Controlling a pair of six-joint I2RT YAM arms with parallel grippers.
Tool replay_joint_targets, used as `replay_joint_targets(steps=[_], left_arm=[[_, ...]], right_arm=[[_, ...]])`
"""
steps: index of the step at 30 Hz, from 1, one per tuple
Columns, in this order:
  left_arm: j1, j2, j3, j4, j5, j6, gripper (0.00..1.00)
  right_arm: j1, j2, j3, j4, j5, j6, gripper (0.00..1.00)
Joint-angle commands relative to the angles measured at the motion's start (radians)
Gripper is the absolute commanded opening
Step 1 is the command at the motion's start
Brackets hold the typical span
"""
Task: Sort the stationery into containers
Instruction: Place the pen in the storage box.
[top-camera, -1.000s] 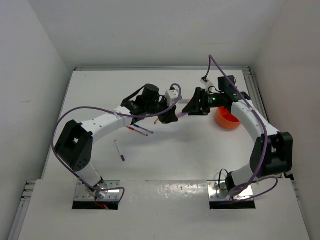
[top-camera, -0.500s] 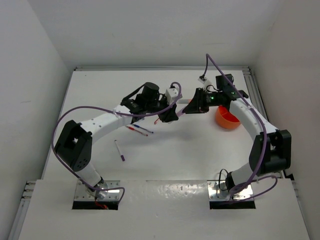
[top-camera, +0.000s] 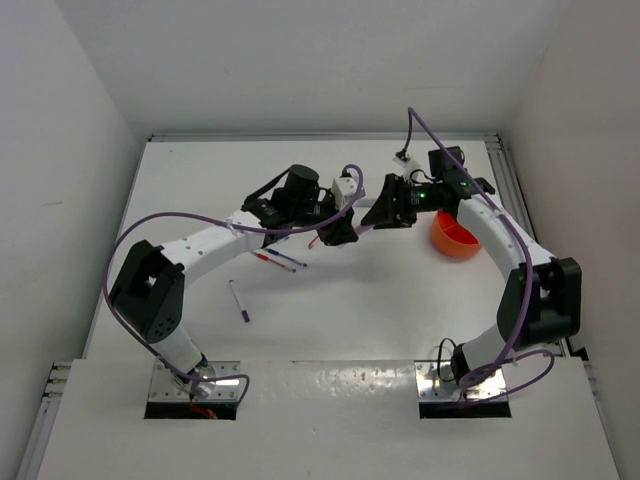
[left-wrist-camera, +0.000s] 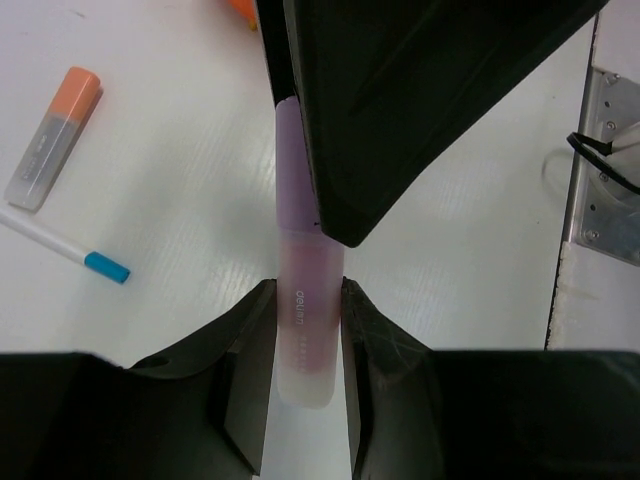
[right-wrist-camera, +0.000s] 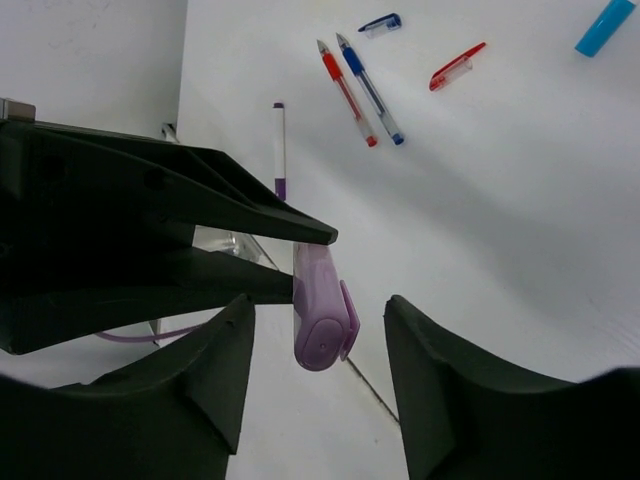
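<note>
**Status: transfer of one item in progress.**

The left gripper (left-wrist-camera: 305, 300) has its jaws clenched on one end of the lilac marker (left-wrist-camera: 300, 215). The marker is held off the surface (top-camera: 380, 300) near the middle of the work area. In the top view the right gripper (right-wrist-camera: 318, 300) faces it from 3 o'clock. Its jaws are spread, one on each side of the marker's free end, with a visible gap on both sides. Judgement: this is a hand-over not yet completed, since only the left jaws bear on the marker.

The orange bowl (top-camera: 455, 238) sits at 4 o'clock of the right gripper, partly behind the right arm. No item is visible in it, but part of its interior is hidden.

Items on the surface:
- a red pen (right-wrist-camera: 345, 92) and a blue pen (right-wrist-camera: 370, 88), side by side
- a purple pen (top-camera: 239, 300), at 7 o'clock of the left gripper
- an orange-grey marker (left-wrist-camera: 53, 138)
- a white pen with a blue tip (left-wrist-camera: 65, 245)

Judgement: the sort is at an early stage, and most of the stationery awaits collection.
</note>
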Motion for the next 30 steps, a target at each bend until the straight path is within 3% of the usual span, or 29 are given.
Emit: replay_joint_targets(steps=[1, 5, 10, 13, 15, 16, 20, 24, 30], left_arm=[[-0.01, -0.037, 0.033, 0.036, 0.028, 0.006, 0.13], [-0.013, -0.037, 0.034, 0.036, 0.031, 0.005, 0.13], [-0.018, -0.031, 0.037, 0.039, 0.028, 0.005, 0.17], [-0.021, -0.028, 0.045, 0.019, 0.003, -0.001, 0.56], [-0.018, -0.029, 0.059, -0.021, -0.041, 0.005, 0.91], [-0.013, -0.032, 0.063, -0.033, -0.053, 0.011, 1.0], [0.066, -0.054, 0.089, -0.084, -0.076, 0.002, 1.0], [0.149, -0.057, 0.108, -0.15, -0.058, 0.031, 1.0], [0.163, -0.075, 0.07, -0.104, -0.072, 0.019, 1.0]], right_arm=[[0.005, -0.002, 0.042, 0.01, -0.006, -0.013, 0.52], [0.005, 0.0, 0.041, 0.024, -0.035, -0.002, 0.4], [0.016, -0.01, 0.036, 0.035, -0.055, -0.002, 0.14], [0.011, -0.019, 0.045, 0.006, -0.041, -0.033, 0.02], [-0.003, -0.033, 0.058, -0.026, -0.011, -0.086, 0.0], [-0.025, -0.042, 0.071, -0.069, 0.006, -0.111, 0.0], [-0.121, -0.08, 0.147, -0.222, 0.092, -0.267, 0.0], [-0.254, -0.152, 0.237, -0.367, 0.276, -0.448, 0.0], [-0.492, -0.253, 0.188, -0.407, 0.372, -0.588, 0.0]])
